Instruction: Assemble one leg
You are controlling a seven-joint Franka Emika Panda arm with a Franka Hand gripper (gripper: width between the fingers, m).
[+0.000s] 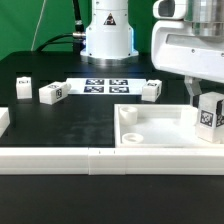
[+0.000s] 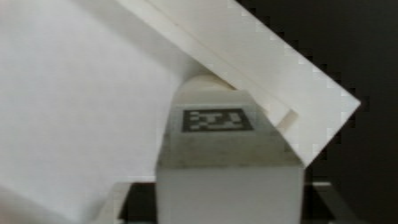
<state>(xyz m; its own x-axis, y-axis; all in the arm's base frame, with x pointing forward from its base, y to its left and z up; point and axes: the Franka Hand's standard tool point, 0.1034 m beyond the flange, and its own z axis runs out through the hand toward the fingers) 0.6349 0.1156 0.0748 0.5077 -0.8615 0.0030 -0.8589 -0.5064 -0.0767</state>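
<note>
My gripper (image 1: 207, 108) is at the exterior view's right, shut on a white leg (image 1: 209, 116) with a black-and-white tag facing out. It holds the leg upright over the right corner of the large white square tray-like piece (image 1: 150, 128). In the wrist view the leg (image 2: 222, 150) fills the middle between my fingers, its tag showing, with the tray's rim (image 2: 267, 75) running diagonally behind it. Three more legs lie on the black table: one (image 1: 24, 87) at the far left, one (image 1: 52, 93) beside it, one (image 1: 151, 90) behind the tray.
The marker board (image 1: 105, 86) lies flat at the back centre in front of the robot base (image 1: 108, 35). A long white rail (image 1: 60, 158) runs across the table in front of the tray. A white block (image 1: 3, 122) sits at the left edge.
</note>
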